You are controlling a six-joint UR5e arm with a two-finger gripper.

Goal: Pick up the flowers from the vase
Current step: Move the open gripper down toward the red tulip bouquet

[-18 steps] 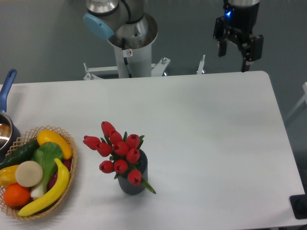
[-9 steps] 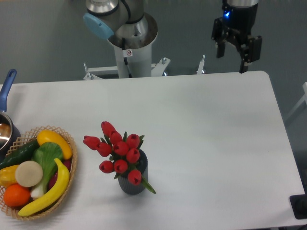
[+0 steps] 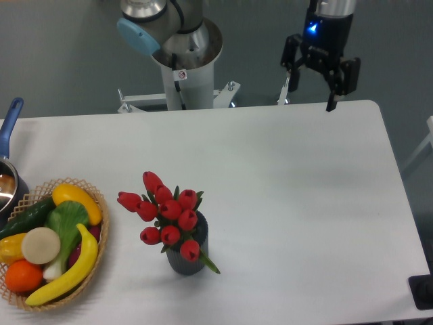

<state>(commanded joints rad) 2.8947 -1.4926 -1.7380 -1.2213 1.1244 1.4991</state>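
Note:
The flowers (image 3: 166, 213), a bunch of red tulip buds with green leaves, stand in the vase (image 3: 187, 261), a small dark grey cylinder near the front middle of the white table (image 3: 298, 196). The bunch spreads up and left, wider than the vase. My gripper (image 3: 312, 93) hangs open and empty above the table's far edge, right of centre, far from the flowers. Its two black fingers (image 3: 331, 101) point down with a wide gap between them.
A wicker basket (image 3: 95, 267) with bananas, an orange, a cucumber and other produce sits at the front left. A blue-handled pot (image 3: 9, 135) is at the left edge. The arm's base column (image 3: 184, 74) stands behind the table. A dark object (image 3: 423, 292) is at the front right corner.
My gripper has moved left along the table's far edge, by a small step, and stays open. The flowers and vase have not moved.

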